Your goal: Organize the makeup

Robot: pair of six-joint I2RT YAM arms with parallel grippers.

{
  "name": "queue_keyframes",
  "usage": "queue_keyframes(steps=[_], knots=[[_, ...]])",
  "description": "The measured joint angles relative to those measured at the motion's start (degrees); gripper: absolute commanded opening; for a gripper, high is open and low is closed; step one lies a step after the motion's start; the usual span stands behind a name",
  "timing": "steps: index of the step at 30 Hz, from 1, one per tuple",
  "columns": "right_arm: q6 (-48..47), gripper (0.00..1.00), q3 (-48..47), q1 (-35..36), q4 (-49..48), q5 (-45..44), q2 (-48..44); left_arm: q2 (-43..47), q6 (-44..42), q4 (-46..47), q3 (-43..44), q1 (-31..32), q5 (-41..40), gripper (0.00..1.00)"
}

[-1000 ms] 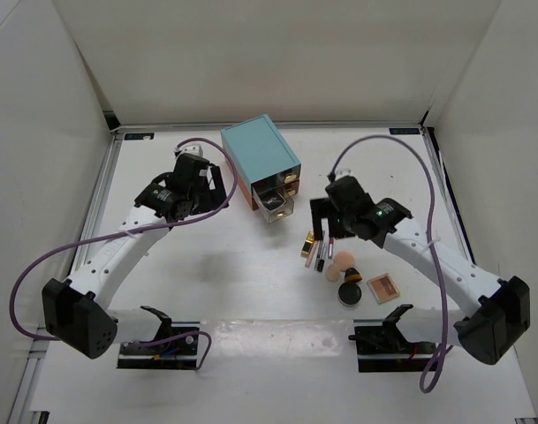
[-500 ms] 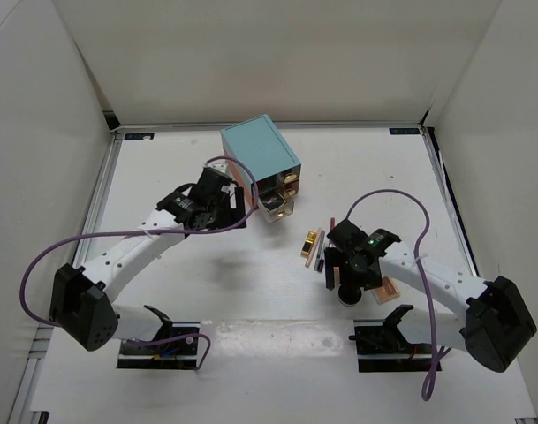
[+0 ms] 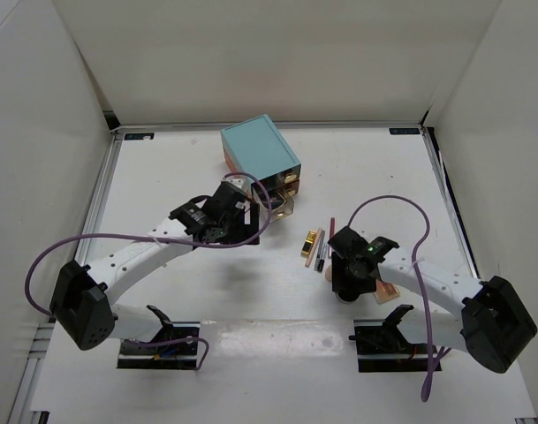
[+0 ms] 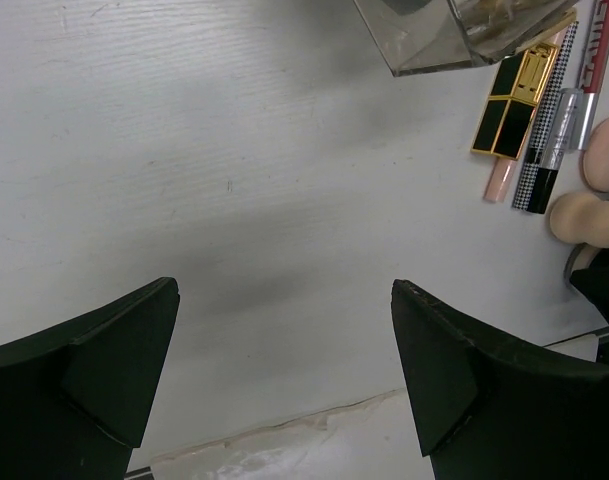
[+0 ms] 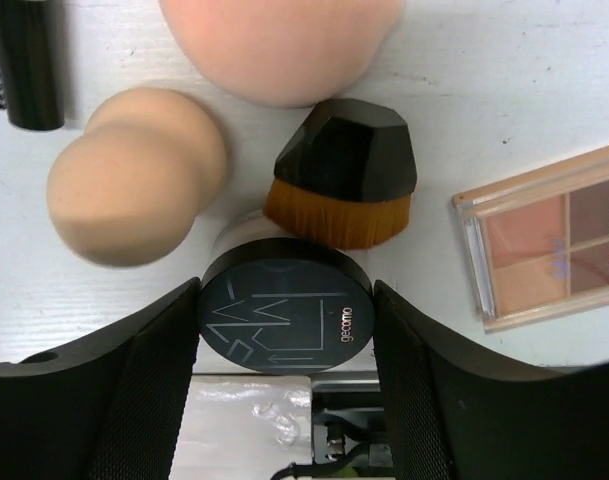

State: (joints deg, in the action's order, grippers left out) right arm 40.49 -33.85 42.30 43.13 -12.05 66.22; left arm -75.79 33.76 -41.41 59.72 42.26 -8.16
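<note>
The left claw (image 4: 284, 285) hangs released, jaws spread wide over bare table (image 4: 234, 150) with nothing between them. It sits just in front of the box (image 3: 260, 152), probably so it can steady or work the drawer (image 4: 454, 35), which is pulled out and looks ready to take items. Right of the drawer the makeup lies loose in a tight cluster on the table, none of it stowed yet. The lipstick (image 4: 514, 100) is nearest the drawer mouth. The sticks (image 4: 546, 130) lie side by side along it, all pointing roughly the same way. Past them come the two sponges (image 5: 134, 175), one small and one larger, close together. The brush (image 5: 344, 170) lies on its side next to them, its bristles just beside the compact (image 5: 284, 320). The compact lies flat on the table at the near end of the cluster. The right claw (image 5: 286, 290) has it bracketed, one pad against each side of its rim, so it appears to be grasping the compact, which rests on the surface and is not lifted. Taking it across the round edge makes sense, since the lid is flat and offers no other purchase. The palette (image 5: 554, 240) lies flat furthest right, apart from the claw and untouched.
</note>
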Motion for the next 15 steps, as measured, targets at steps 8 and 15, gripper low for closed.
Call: queue_keyframes(steps=[8, 15], knots=[[-4.20, 0.36, -11.69, 2.14, 3.85, 2.23, -3.65, 0.02, -1.05, -1.92, 4.22, 0.35, -3.48, 0.98], [-14.82, 0.35, -31.67, 2.38, -1.86, 0.20, 3.61, 0.15, -2.93, -2.91, 12.41, -0.13, -10.51, 0.98]])
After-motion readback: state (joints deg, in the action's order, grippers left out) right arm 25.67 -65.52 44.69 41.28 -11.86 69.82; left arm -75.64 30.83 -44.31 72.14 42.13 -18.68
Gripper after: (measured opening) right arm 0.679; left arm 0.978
